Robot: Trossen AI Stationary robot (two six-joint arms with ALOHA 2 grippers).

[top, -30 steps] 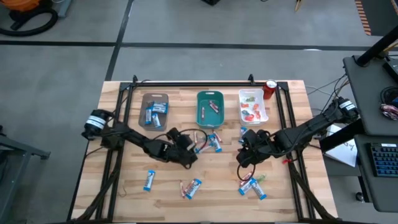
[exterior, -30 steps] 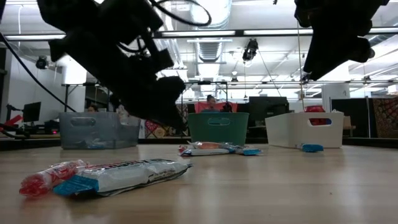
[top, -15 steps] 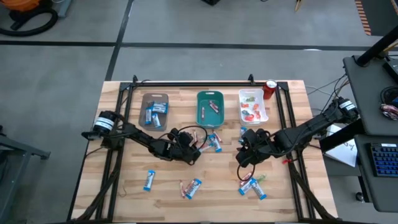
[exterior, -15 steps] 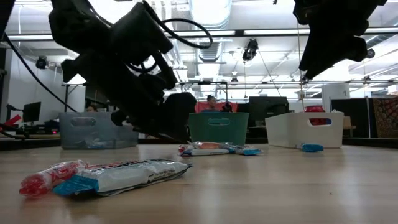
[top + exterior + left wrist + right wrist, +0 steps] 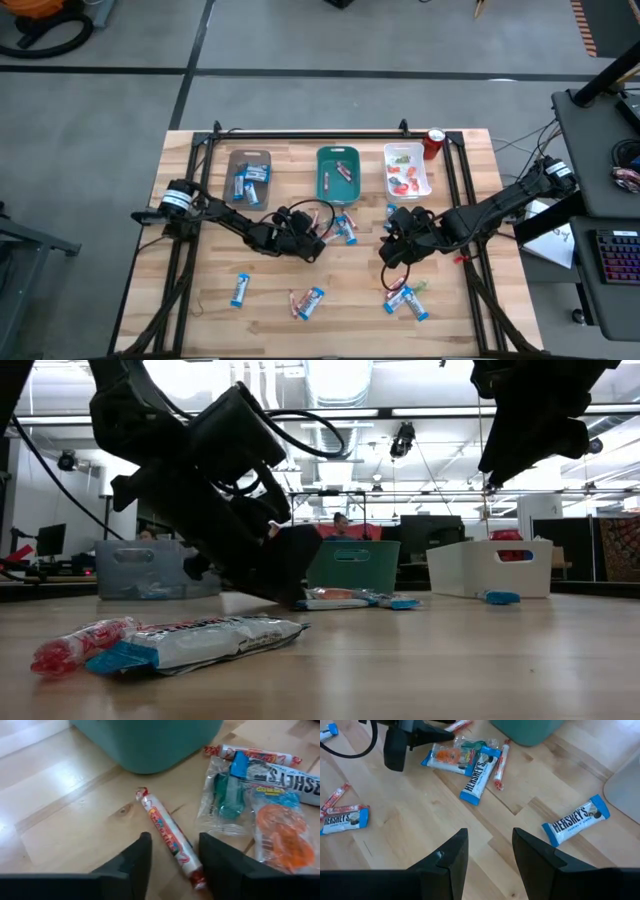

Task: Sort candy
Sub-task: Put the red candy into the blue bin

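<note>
Left claw [image 5: 172,857] open astride a red stick candy [image 5: 168,832], teal tray [image 5: 338,174] — candy inside, right claw [image 5: 489,851] open

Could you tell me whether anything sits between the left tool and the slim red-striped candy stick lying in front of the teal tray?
Nothing visible does. In the left wrist view the left tool is down at the wood with its fingers on either side of the red-striped candy stick, jaws apart. The teal tray stands just beyond, and the clear-wrapped sweets lie off to one side.
</note>
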